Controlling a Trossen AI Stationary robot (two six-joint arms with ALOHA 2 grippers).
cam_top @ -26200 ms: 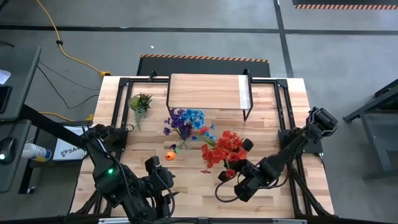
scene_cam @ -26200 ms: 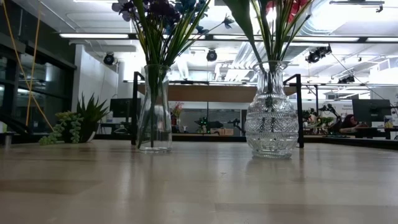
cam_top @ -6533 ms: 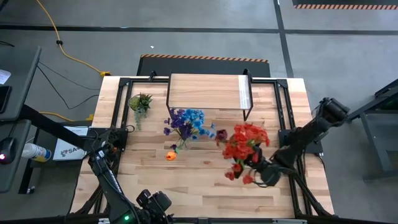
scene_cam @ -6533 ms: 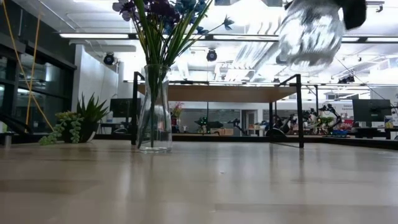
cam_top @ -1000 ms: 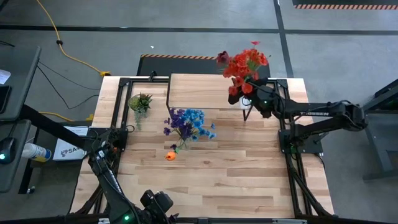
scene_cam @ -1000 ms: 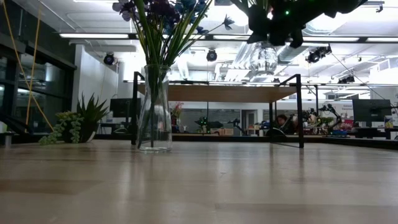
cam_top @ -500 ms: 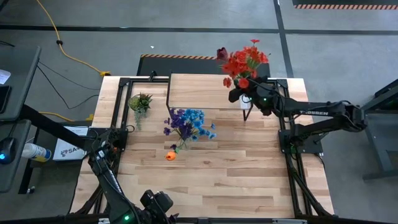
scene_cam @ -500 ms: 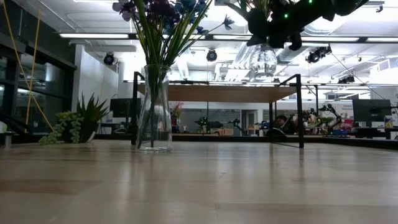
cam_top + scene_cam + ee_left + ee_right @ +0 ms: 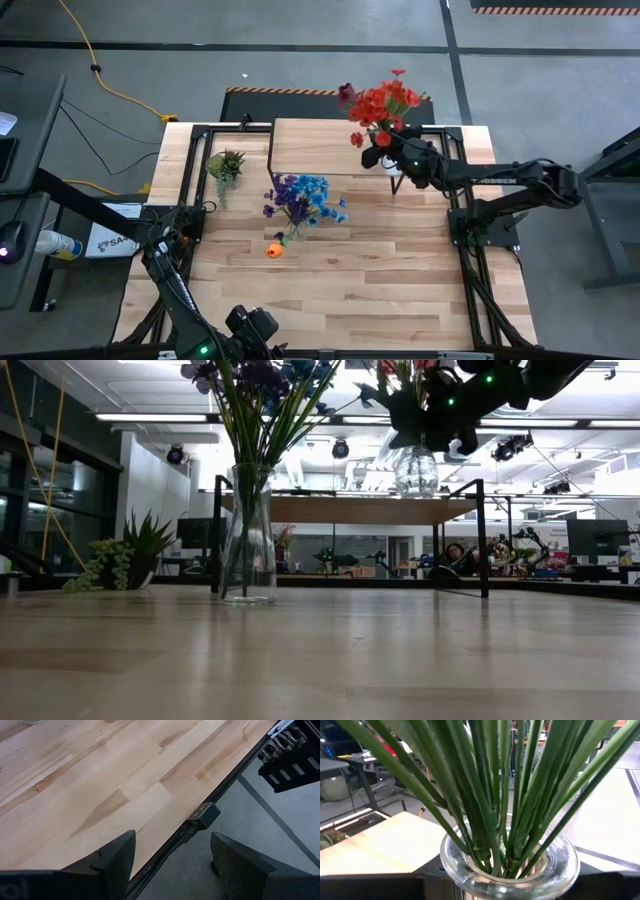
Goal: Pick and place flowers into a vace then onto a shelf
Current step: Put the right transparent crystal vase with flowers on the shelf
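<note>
A clear glass vase (image 9: 416, 468) holding red flowers (image 9: 378, 103) on green stems (image 9: 495, 795) hangs over the right end of the shelf (image 9: 335, 148). My right gripper (image 9: 398, 160) is shut on it, reaching in from the table's right side. A second vase (image 9: 248, 535) with blue and purple flowers (image 9: 302, 195) stands on the table in front of the shelf. An orange bloom (image 9: 273, 250) hangs out over the tabletop from its bouquet. My left gripper (image 9: 172, 865) waits open over the table's near edge, with nothing between its fingers. My right gripper holds the vase by its neck, just under the rim (image 9: 507, 885), with one finger on either side. The fingers come in about level from the table's right. The vase stays upright, its base just above the shelf's top (image 9: 340, 510); whether the base touches, I cannot tell.
A small green spiky plant (image 9: 226, 163) stands at the table's far left, beside the shelf's left leg. The shelf's black legs (image 9: 482, 540) rise at its corners. Bare tabletop (image 9: 340, 290) stretches across the near half.
My right gripper has carried the vase of red flowers toward the table's far side and slightly upward, over the shelf's top. The vase has stayed upright. The left arm has moved lower.
</note>
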